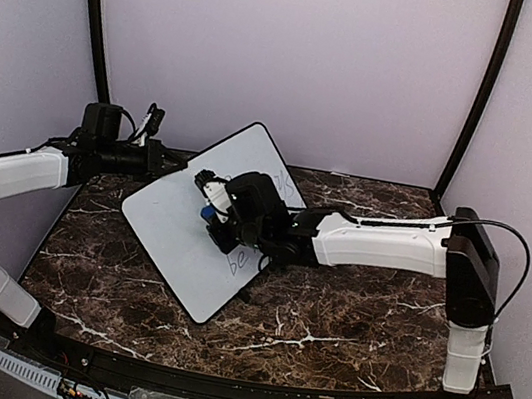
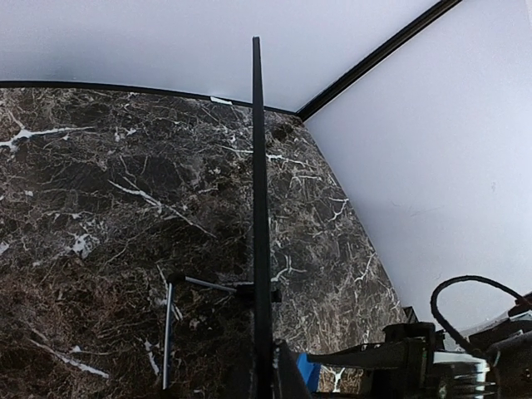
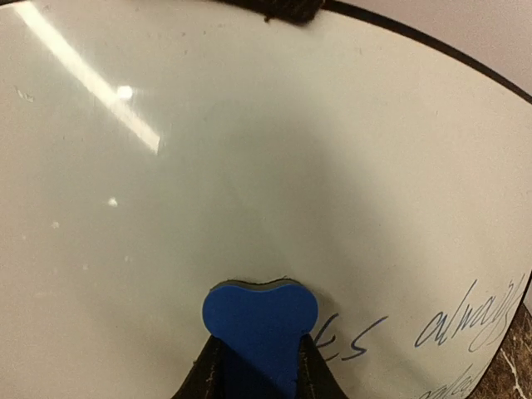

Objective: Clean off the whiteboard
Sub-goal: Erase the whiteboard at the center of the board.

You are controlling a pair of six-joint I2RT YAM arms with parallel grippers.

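Whiteboard (image 1: 174, 236) on marble counter (image 1: 347, 324) toward far left corner, left gripper (image 1: 168, 166) fingers clamped on its left rim, right gripper (image 3: 259, 370) fingers pinching blue eraser (image 3: 259, 316) against board face, dark handwriting (image 3: 465, 320) along right edge

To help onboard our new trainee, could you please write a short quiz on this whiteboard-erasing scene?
1. What does the right gripper hold? A) a marker B) a blue eraser C) a cloth
2. True or false: the whiteboard is free of all writing.
3. Which gripper is clamped on the whiteboard's edge?
Key: 1 B; 2 false, blue handwriting is visible near one edge; 3 the left gripper.
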